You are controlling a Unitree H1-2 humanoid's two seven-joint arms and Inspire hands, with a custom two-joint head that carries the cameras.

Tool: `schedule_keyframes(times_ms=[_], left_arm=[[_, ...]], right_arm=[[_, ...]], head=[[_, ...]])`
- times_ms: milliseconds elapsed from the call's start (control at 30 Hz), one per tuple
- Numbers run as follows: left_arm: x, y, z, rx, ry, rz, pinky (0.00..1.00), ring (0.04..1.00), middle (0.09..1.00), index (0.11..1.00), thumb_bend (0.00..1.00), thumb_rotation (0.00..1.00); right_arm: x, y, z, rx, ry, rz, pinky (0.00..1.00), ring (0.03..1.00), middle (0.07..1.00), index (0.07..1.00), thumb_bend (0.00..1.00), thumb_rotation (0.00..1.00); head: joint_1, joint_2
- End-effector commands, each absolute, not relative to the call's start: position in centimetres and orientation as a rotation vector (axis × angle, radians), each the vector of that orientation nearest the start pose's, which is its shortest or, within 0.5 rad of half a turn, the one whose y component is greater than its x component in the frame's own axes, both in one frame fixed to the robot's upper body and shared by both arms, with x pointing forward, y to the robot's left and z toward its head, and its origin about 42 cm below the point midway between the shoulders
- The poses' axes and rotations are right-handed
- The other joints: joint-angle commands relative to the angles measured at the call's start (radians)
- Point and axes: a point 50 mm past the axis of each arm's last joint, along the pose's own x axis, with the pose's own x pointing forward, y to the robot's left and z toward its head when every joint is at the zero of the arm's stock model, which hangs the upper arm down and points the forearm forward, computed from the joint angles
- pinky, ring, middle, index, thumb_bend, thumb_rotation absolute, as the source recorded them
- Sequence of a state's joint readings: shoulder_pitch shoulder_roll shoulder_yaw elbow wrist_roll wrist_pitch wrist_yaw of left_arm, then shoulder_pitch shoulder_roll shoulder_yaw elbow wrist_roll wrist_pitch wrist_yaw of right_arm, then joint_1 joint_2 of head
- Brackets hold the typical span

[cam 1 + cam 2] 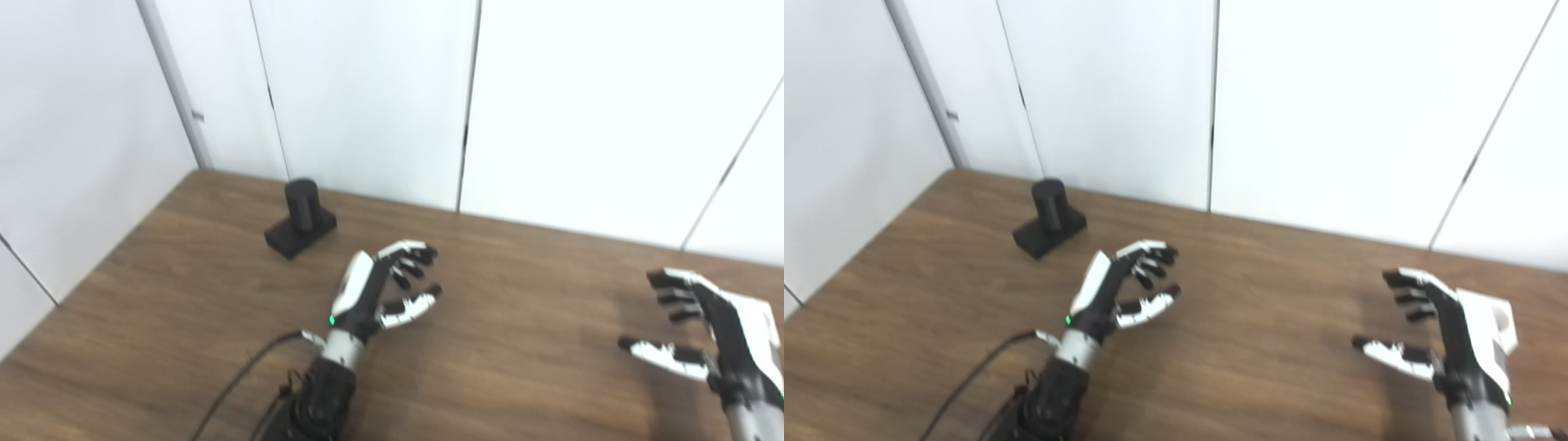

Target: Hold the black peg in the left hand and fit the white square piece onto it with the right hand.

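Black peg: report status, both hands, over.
Left hand open, empty. Right hand open, empty. Black peg upright on table, far left, untouched. White square piece behind right hand. Path clear.

No legible text, label, brand, number or sign on anything in either view.

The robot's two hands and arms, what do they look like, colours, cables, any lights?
Both hands, left hand and right hand, have white shells over black frames, with fingers in black and white segments. Each sits on a silver wrist. The left forearm is black, a black cable runs beside it, and a small green light glows near its wrist.
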State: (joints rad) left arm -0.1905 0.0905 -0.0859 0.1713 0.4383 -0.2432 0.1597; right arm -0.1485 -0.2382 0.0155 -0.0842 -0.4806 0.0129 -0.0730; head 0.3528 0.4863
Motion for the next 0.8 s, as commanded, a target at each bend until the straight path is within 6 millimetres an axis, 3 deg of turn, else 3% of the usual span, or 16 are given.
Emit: schedule_keyframes(times_ms=[0, 133, 367, 467, 600, 767], left_arm=[[34.9, 19.8, 13.5, 0.509, -0.377, -0.011, 0.47, 0.606, 0.673, 0.679, 0.54, 0.09], [35.1, 19.6, 13.2, 0.498, -0.383, 0.000, 0.44, 0.581, 0.663, 0.664, 0.55, 0.07], [35.2, 19.8, 13.6, 0.512, -0.391, 0.010, 0.47, 0.600, 0.664, 0.660, 0.57, 0.07], [35.2, 20.3, 14.3, 0.523, -0.394, 0.016, 0.50, 0.613, 0.670, 0.654, 0.63, 0.10], [35.3, 21.5, 15.8, 0.564, -0.379, 0.029, 0.49, 0.608, 0.674, 0.667, 0.80, 0.19], [35.5, 23.5, 17.5, 0.611, -0.383, 0.015, 0.53, 0.676, 0.704, 0.656, 0.84, 0.16]], right_arm=[[33.3, -27.4, 19.2, -0.718, -0.324, -0.113, 0.52, 0.636, 0.688, 0.670, 0.70, 0.00], [33.2, -27.3, 19.4, -0.727, -0.330, -0.120, 0.54, 0.628, 0.669, 0.666, 0.70, 0.00], [33.1, -27.1, 19.7, -0.737, -0.336, -0.120, 0.53, 0.621, 0.659, 0.654, 0.71, 0.00], [33.0, -26.9, 19.9, -0.739, -0.333, -0.120, 0.53, 0.621, 0.658, 0.652, 0.71, 0.00], [32.9, -27.2, 20.0, -0.743, -0.331, -0.121, 0.52, 0.610, 0.653, 0.652, 0.71, 0.00], [32.7, -27.7, 20.1, -0.741, -0.334, -0.124, 0.51, 0.607, 0.652, 0.650, 0.72, 0.00]], head=[[0.002, -0.001], [0.003, -0.004], [0.005, -0.002], [0.002, -0.003], [0.007, -0.003], [0.012, 0.003]])
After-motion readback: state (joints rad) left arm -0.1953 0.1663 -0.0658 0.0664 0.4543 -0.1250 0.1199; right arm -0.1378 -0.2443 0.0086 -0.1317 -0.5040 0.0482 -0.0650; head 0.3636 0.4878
